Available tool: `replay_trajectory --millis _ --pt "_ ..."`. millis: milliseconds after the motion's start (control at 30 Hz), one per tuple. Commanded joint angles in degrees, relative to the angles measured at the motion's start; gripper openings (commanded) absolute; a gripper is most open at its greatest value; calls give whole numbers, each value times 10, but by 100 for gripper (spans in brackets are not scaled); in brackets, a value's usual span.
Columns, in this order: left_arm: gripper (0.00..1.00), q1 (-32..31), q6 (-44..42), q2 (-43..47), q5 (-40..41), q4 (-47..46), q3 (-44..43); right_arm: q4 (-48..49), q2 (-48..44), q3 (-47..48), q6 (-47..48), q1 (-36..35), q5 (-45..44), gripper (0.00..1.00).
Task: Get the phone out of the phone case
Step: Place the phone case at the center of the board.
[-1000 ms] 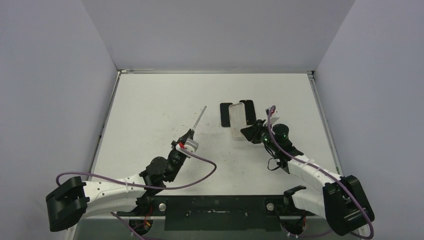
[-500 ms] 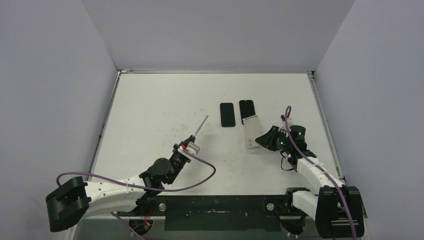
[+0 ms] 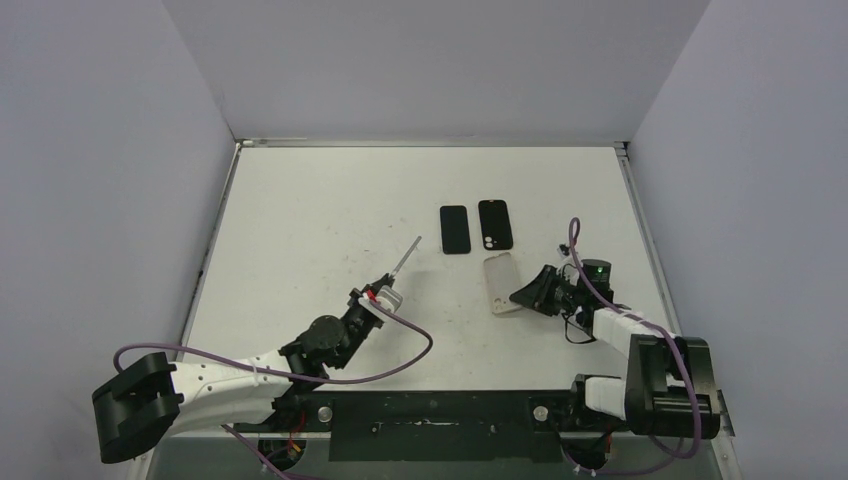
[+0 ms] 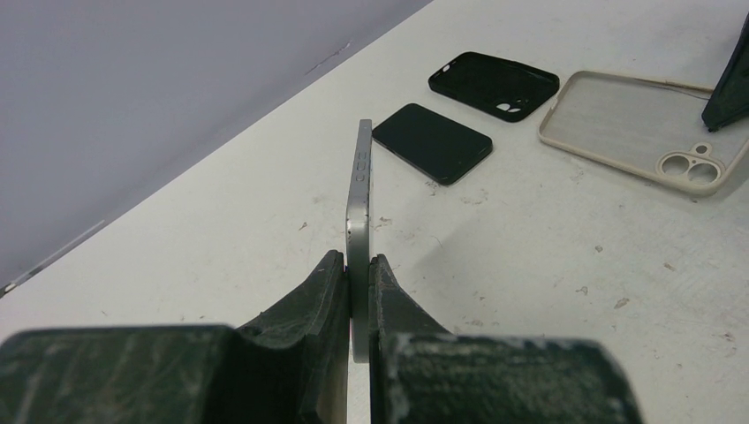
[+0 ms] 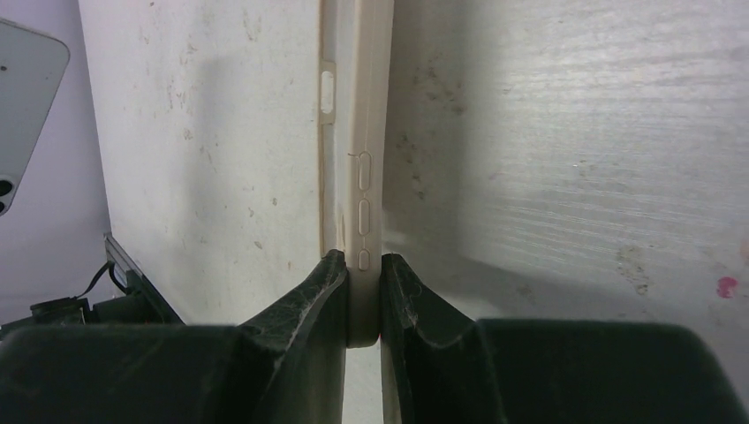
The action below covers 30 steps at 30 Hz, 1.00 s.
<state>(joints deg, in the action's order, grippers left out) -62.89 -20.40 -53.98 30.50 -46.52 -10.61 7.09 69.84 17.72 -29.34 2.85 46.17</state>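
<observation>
My left gripper [image 3: 384, 280] is shut on a silver phone [image 3: 405, 257], held edge-up above the table; in the left wrist view the phone [image 4: 358, 203] stands between my fingers [image 4: 358, 283]. My right gripper [image 3: 522, 297] is shut on the side wall of an empty beige phone case [image 3: 499, 282], which lies open side up on the table at right centre. In the right wrist view the case's side wall [image 5: 364, 177] sits clamped between my fingers [image 5: 362, 291]. The case also shows in the left wrist view [image 4: 640, 128].
A black phone [image 3: 455, 229] and a black case [image 3: 495, 224] lie side by side beyond the beige case; both show in the left wrist view, phone [image 4: 431, 142] and case [image 4: 495, 84]. Walls bound the table [image 3: 300, 230] at back and sides.
My right gripper has drawn the beige case back and to the right and lowered it flat onto the table. My left gripper has shifted slightly with the phone still in it.
</observation>
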Motion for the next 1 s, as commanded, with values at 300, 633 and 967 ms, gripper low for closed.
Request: replay_trajectory --millis 300,633,967 --pt "0 1 8 10 -19 -41 -9 52 16 -14 17 36 -44 35" --pt "0 1 10 -3 -18 -48 -12 -89 -109 29 79 -29 -199 87" --pt "0 1 12 0 -16 -45 -9 -180 -46 140 130 -204 -403 100"
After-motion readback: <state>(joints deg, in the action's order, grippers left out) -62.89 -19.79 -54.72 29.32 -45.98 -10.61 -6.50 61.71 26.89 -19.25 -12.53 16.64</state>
